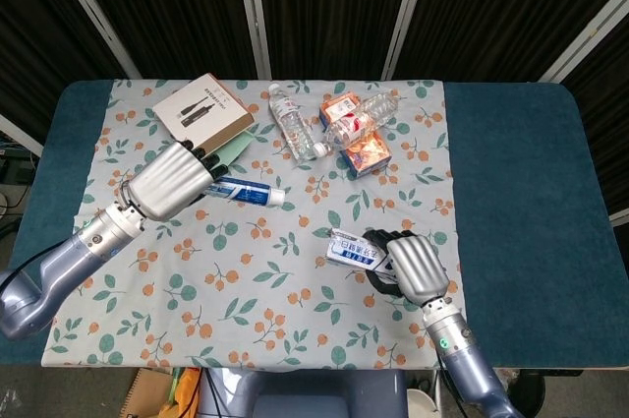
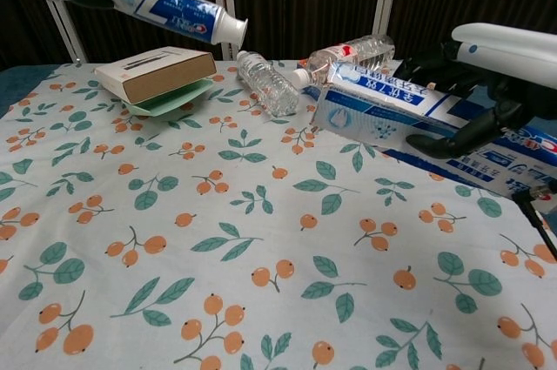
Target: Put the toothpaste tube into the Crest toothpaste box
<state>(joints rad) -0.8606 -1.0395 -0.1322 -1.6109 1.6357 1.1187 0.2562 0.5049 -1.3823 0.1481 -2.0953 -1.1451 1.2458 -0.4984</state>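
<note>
The blue-and-white plastic toothpaste tube [image 2: 148, 0] is held off the desk by the left hand [image 1: 169, 180], whose fingers wrap its tail end; its white cap points toward the desk's middle, and the tube hangs over the left half of the floral cloth [image 1: 265, 270]. The blue-and-white Crest toothpaste box [image 2: 396, 113], a long cardboard carton, is gripped by the right hand [image 1: 413, 266] near the cloth's front right corner, dark fingers [image 2: 457, 139] curled around it, one end raised and facing the tube. Along the cloth's far edge lie a brown-sided flat box with a white lid [image 1: 201, 111] on a green sheet [image 1: 234, 148], two clear plastic water bottles [image 1: 292, 121] [image 1: 364, 118] on their sides, and a small orange carton [image 1: 369, 152]. The blue desk [image 1: 511, 192] extends past the cloth's right edge.
</note>
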